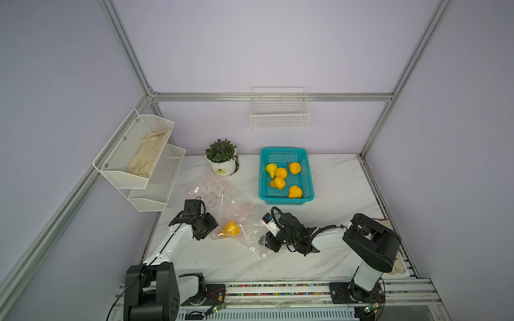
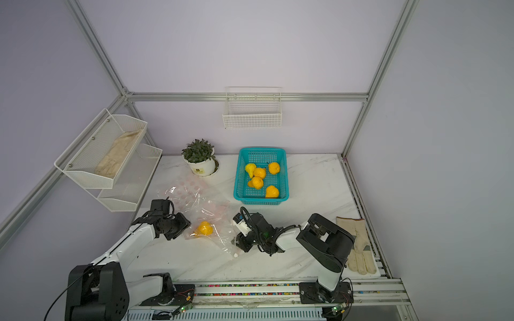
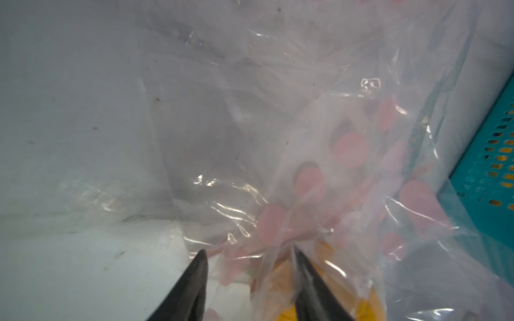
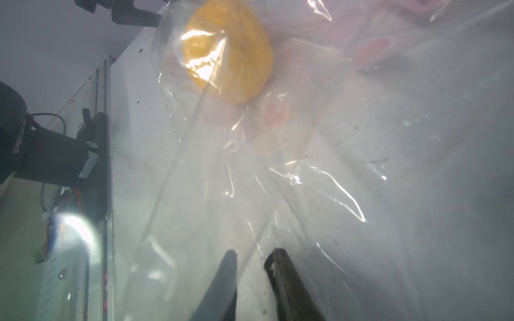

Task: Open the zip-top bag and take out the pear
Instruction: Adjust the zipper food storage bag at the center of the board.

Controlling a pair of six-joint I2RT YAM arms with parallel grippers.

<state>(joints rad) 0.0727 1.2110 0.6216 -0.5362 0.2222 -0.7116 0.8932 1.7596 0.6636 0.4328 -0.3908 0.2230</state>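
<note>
The pear (image 1: 229, 229) sits inside the zip-top bag (image 1: 244, 219). The right claw (image 4: 253, 251) stands part open at its edge. The left claw (image 3: 248, 251) stands apart around film, grip unclear. Removal remains.

The pear (image 3: 370, 308) was a blurred yellow patch behind crumpled zip-top bag (image 3: 278, 125) film, cut off by the picture's edge in the left wrist view. The left gripper (image 3: 247, 254) hid its fingertips under its own body in both top views. The right gripper (image 4: 250, 254) was not yet pinching the film.
</note>
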